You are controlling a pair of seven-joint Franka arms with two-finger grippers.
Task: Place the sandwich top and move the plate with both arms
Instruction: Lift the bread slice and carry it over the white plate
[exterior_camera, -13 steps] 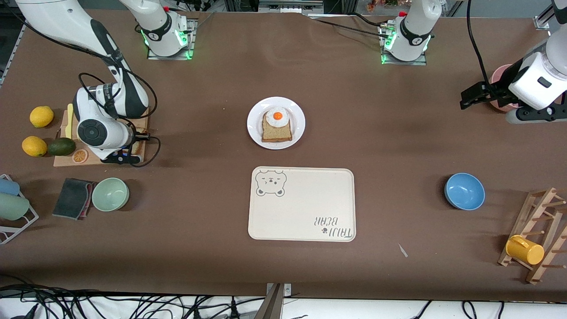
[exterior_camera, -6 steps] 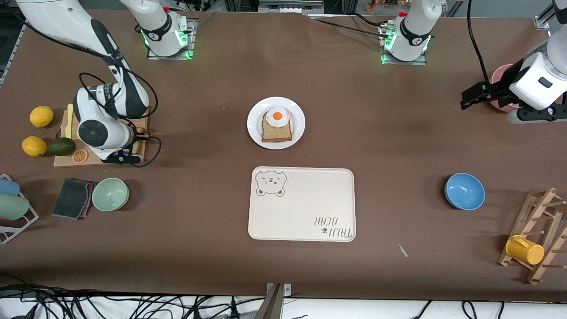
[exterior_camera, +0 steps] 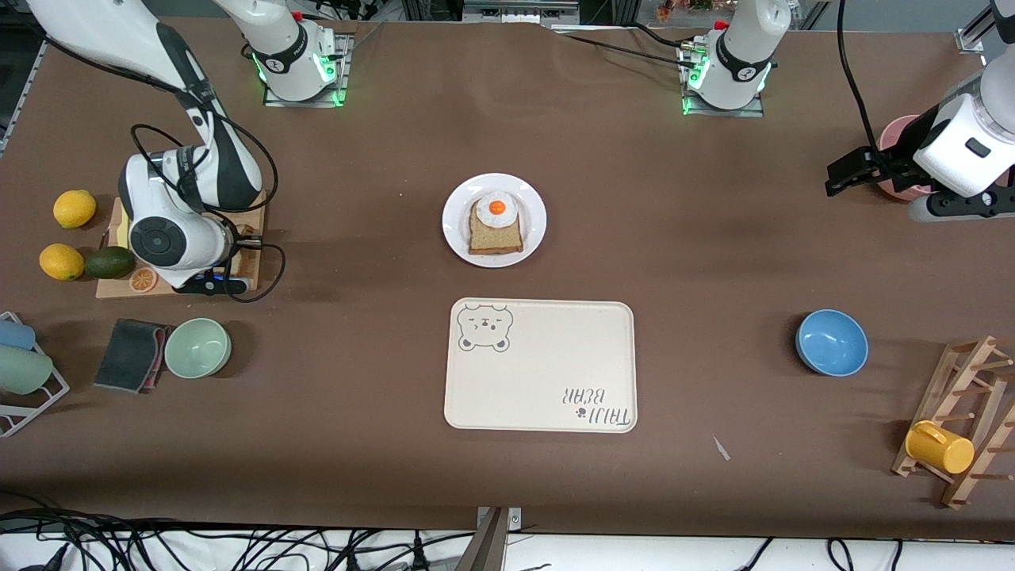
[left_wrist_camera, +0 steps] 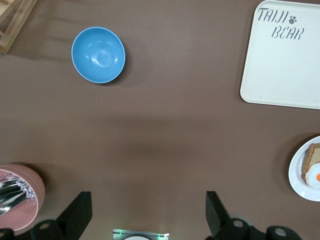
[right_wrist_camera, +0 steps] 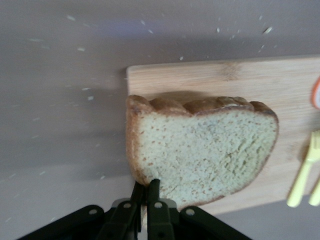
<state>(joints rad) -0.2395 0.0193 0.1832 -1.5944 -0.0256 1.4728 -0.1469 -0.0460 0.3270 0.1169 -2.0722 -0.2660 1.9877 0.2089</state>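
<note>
My right claw (right_wrist_camera: pixel 145 192) pinches the bread slice (right_wrist_camera: pixel 200 150).
Only its wrist view shows that; my left claw (left_wrist_camera: pixel 147 212) waits released over the table (exterior_camera: pixel 714 238).

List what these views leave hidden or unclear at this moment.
- Front view: right gripper and bread slice are covered by the arm's wrist over the cutting board.
- Right wrist view: whether the slice has left the board cannot be told.
- Left wrist view: plate is cut off by the edge; pink cup's contents are unclear.
- Left gripper: fingertips only.
</note>
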